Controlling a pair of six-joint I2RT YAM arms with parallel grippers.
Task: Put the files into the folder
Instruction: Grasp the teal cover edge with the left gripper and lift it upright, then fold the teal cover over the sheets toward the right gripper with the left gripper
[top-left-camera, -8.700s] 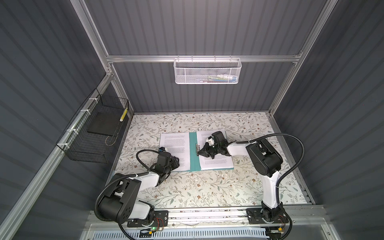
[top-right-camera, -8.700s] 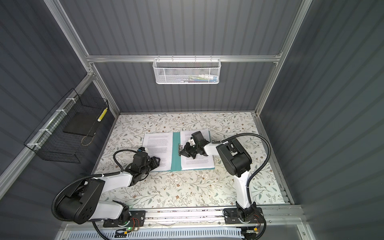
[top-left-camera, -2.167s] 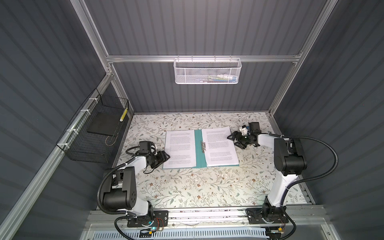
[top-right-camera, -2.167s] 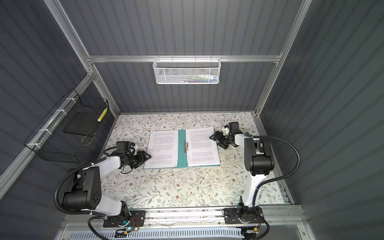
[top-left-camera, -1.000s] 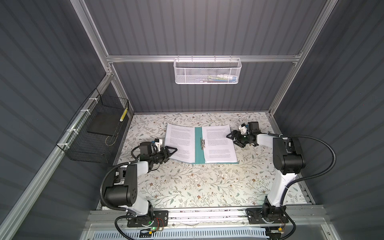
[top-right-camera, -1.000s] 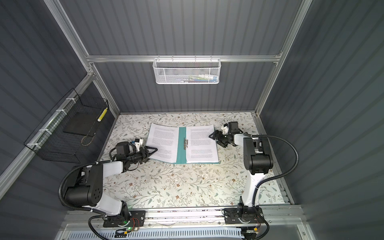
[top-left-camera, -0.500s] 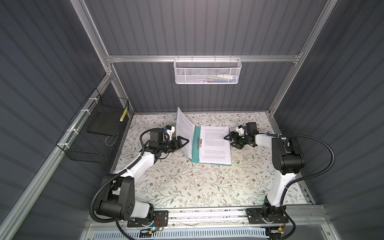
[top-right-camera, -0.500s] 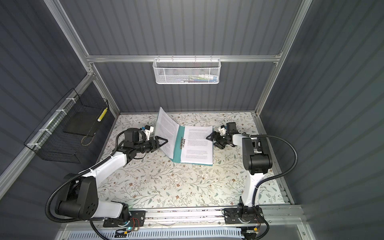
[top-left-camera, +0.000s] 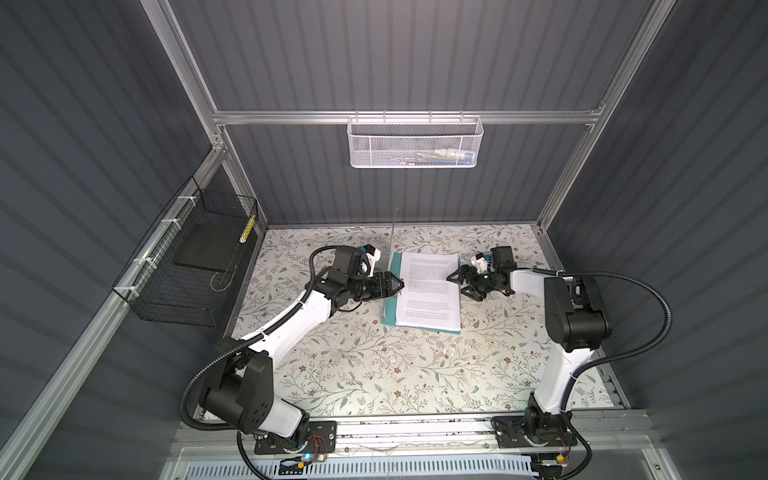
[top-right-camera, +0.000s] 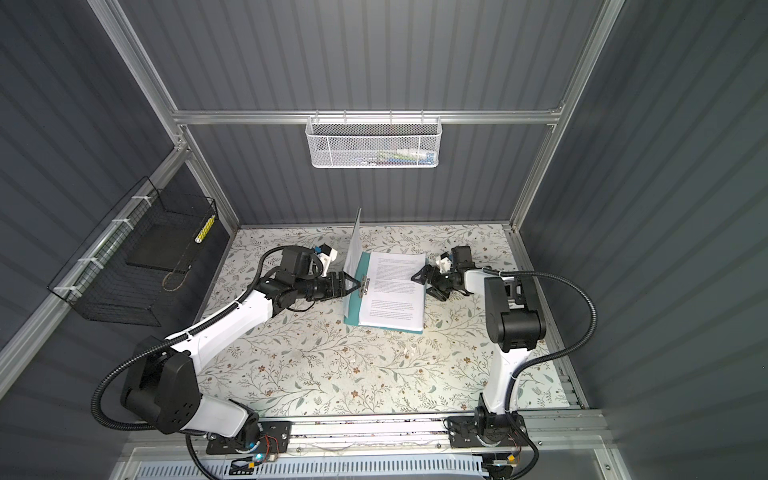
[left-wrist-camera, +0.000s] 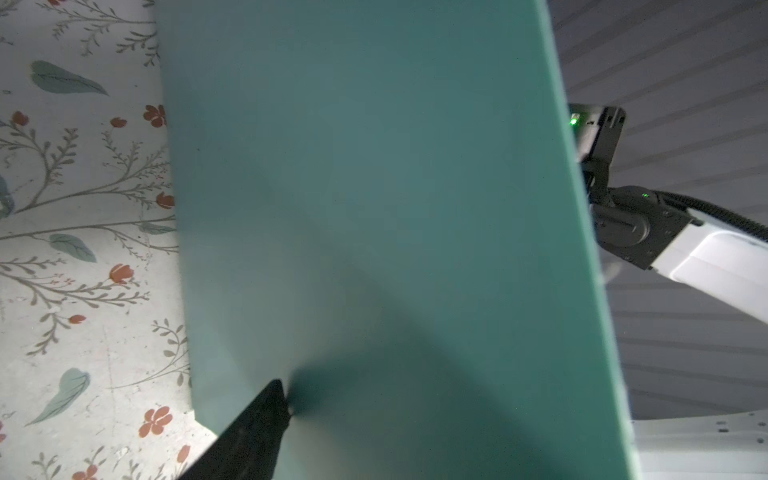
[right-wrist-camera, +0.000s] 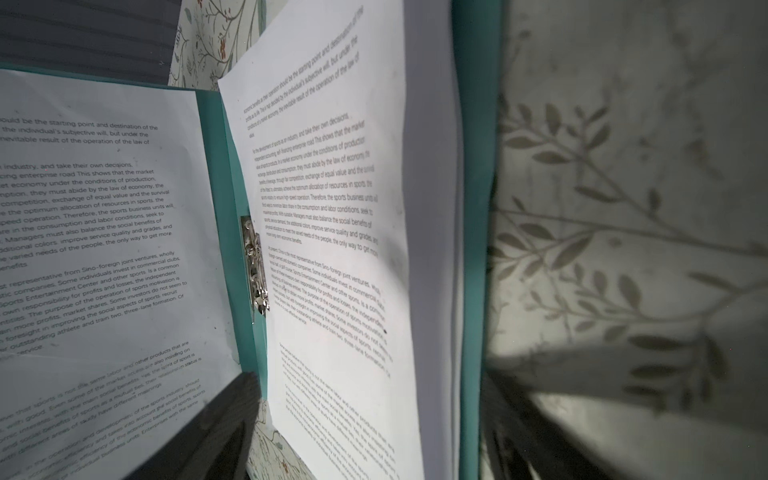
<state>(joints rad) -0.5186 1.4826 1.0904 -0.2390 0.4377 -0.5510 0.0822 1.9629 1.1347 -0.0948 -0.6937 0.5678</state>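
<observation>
Folder (left-wrist-camera: 374, 208) cover blocks most of L wrist view; basket (top-left-camera: 382, 143) contents unreadable.

The folder (left-wrist-camera: 374, 208) is coloured teal-green, and the files (top-left-camera: 430, 291) are printed in black on white. The worktop (top-left-camera: 374, 365) is covered with a pale pattern of grey-green leaves and reddish flowers.

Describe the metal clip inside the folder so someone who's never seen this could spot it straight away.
On the floral tabletop, toward the back wall, a teal folder lies with one cover standing up. Along its spine strip, beside the printed sheets, sits the metal clip: a short bar, the only shiny silver thing among the paper and teal covers.
</observation>
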